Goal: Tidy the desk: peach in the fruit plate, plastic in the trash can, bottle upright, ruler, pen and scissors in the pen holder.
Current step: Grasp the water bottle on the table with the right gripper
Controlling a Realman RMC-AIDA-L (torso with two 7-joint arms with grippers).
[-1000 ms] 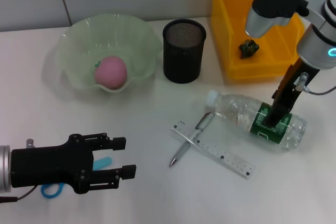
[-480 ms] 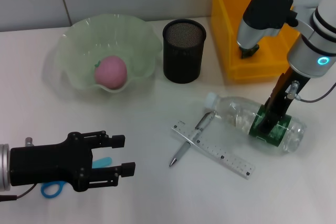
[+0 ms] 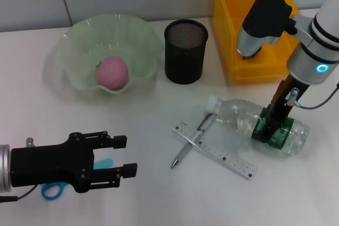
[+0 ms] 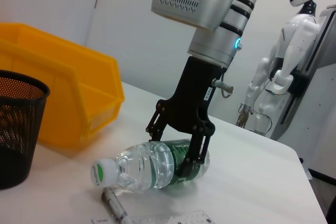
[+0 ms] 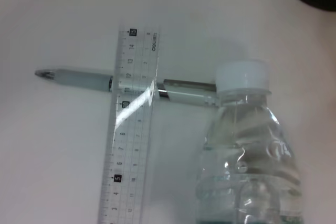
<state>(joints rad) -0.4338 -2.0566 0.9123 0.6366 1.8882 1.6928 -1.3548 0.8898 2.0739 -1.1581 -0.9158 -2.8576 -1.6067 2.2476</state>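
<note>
Your right gripper (image 3: 271, 128) has its jaws closed around the green label band of the bottle (image 3: 254, 123), which lies on its side on the desk (image 3: 159, 194); the label's print is too small to read. Out past the jaws, the bottle's white cap (image 5: 241, 76) touches the clip end of the pen (image 5: 131, 85). The pen lies under the clear ruler (image 5: 128, 129), which shows printed numerals 5, 10 and 15 and a small maker's mark you cannot read. Beyond the bottle stand the black mesh pen holder (image 3: 185, 51) and the yellow bin (image 3: 254, 25). Your left gripper (image 3: 108, 162) hovers well apart from these, jaws wide and holding nothing, with the blue scissors (image 3: 55, 188) just beneath it. The peach (image 3: 112, 72) sits in the green fruit plate (image 3: 79, 41).
</note>
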